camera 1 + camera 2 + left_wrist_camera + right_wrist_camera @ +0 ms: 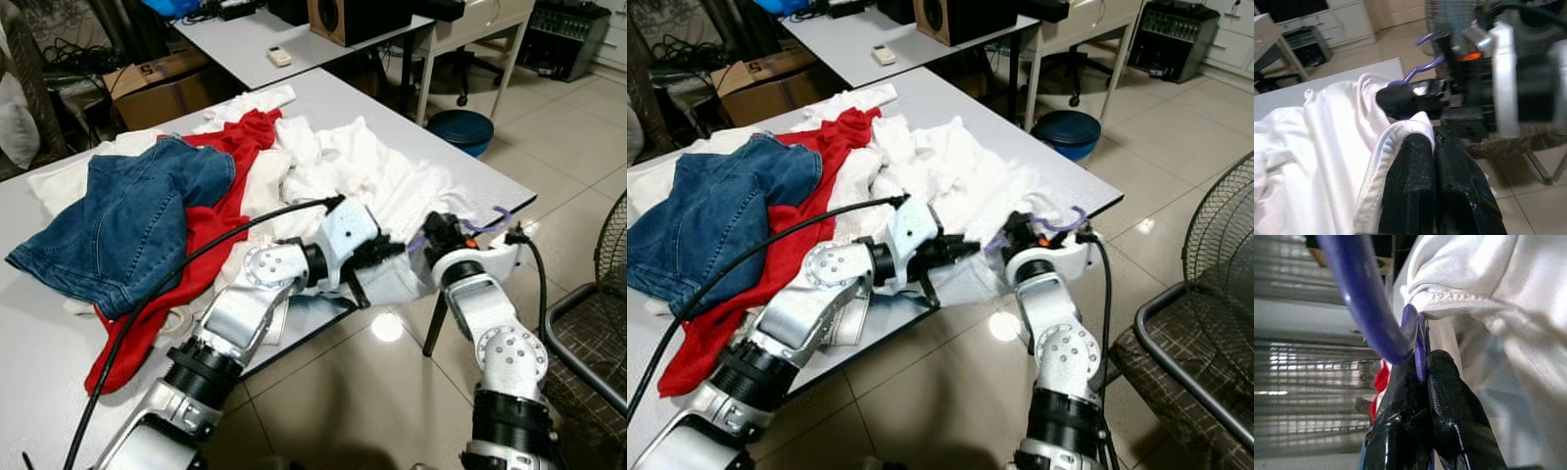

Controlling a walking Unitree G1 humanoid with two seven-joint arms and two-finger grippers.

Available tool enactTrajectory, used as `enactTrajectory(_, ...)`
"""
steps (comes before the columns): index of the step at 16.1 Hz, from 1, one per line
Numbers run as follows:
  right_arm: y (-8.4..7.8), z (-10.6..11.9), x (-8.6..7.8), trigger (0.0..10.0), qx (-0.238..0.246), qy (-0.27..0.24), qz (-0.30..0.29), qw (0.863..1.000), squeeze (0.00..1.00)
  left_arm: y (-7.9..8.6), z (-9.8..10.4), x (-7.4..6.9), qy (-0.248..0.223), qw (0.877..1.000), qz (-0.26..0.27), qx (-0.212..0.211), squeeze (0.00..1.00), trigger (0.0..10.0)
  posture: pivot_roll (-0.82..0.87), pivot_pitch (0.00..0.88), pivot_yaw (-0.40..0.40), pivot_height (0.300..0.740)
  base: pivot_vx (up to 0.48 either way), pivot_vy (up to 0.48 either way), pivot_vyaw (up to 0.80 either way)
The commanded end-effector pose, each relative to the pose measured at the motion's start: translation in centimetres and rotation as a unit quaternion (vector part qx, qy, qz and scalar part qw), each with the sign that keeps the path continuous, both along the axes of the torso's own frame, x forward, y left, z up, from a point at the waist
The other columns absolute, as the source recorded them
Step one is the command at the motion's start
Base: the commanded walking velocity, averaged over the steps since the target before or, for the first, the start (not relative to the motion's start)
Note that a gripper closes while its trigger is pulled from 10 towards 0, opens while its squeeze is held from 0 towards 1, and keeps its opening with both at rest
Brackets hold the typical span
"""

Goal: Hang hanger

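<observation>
**Both tools pinched at the counter's near corner**

The purple hanger lies at the near right corner of the counter, its hook curling out past the edge toward the tiled floor. The right tool is clamped on the hanger below the hook. The left tool is closed on the hem of the white garment. Behind lie a red garment and blue jeans; a blue bin stands on the floor beyond.

Blue jeans lay over a red garment on the grey surface; a cardboard box and a speaker stood behind.
</observation>
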State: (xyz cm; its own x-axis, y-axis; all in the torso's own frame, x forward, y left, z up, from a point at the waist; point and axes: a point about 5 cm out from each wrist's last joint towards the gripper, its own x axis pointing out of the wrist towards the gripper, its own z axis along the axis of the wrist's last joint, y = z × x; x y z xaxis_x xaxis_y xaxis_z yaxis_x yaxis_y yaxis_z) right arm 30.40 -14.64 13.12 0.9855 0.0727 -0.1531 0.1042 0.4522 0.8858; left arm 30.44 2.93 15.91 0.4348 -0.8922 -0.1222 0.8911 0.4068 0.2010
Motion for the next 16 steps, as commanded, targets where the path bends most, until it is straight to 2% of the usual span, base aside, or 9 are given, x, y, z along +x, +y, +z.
enactTrajectory(1, 2.8, -0.6, -0.4, 10.0, 0.016, 0.025, 0.036, 0.999, 0.0, -0.4, 1.5, 0.4, -0.026, 1.0, 0.002, -0.009, 0.0, 0.0, -0.1, 0.0, 0.129, 0.74, 0.0, 0.0, 0.0)
enactTrajectory(2, 2.7, -0.5, -0.4, 10.0, 0.044, 0.018, 0.032, 0.998, 0.0, -0.6, 1.4, 0.3, -0.025, 1.0, -0.002, -0.007, 0.0, 0.0, -0.1, 0.0, 0.134, 0.74, 0.0, 0.0, 0.0)
enactTrajectory(5, 1.7, -0.9, -0.6, 10.0, 0.038, 0.041, -0.002, 0.998, 0.0, -0.4, 1.1, 0.1, -0.026, 1.0, -0.002, 0.001, 0.0, 0.0, -0.1, 0.0, 0.139, 0.74, 0.0, 0.0, 0.0)
enactTrajectory(6, 1.2, -0.6, -0.8, 10.0, 0.074, 0.031, -0.011, 0.997, 0.0, 0.6, 0.5, -0.2, -0.032, 0.999, -0.002, 0.028, 0.0, 3.8, -0.1, 0.0, 0.142, 0.74, 0.0, 0.0, 0.0)
enactTrajectory(7, 1.0, -0.8, -0.9, 10.0, 0.056, 0.038, -0.007, 0.998, 0.0, 1.2, 0.0, -0.2, -0.036, 0.998, 0.004, 0.05, 0.0, 10.0, -0.1, 0.0, 0.142, 0.74, 0.0, 0.0, 0.0)
enactTrajectory(8, 1.2, -0.9, -1.0, 10.0, 0.04, 0.044, 0.009, 0.998, 0.0, 1.7, -0.5, -0.5, -0.013, 0.998, -0.016, 0.055, 0.0, 10.0, -0.1, 0.0, 0.146, 0.74, 0.0, 0.0, 0.0)
enactTrajectory(9, 1.2, -0.8, -1.1, 10.0, 0.025, 0.04, 0.014, 0.999, 0.0, 2.1, -0.5, -0.7, 0.001, 0.999, -0.021, 0.05, 1.0, 10.0, -0.11, 0.0, 0.147, 0.74, 0.0, 0.0, 0.0)
enactTrajectory(12, 0.7, 0.0, -1.2, 10.0, 0.005, 0.029, 0.019, 0.999, 0.0, 3.1, -0.3, -0.6, 0.018, 0.998, -0.027, 0.047, 1.0, 10.0, -0.1, 0.0, 0.136, 0.74, 0.0, 0.0, 0.0)
enactTrajectory(16, 1.0, 0.3, -1.8, 10.0, -0.047, 0.044, 0.059, 0.996, 0.0, 4.0, 0.9, 1.0, 0.004, 0.999, 0.045, -0.003, 1.0, 10.0, -0.11, 0.0, 0.143, 0.74, 0.0, 0.0, 0.0)
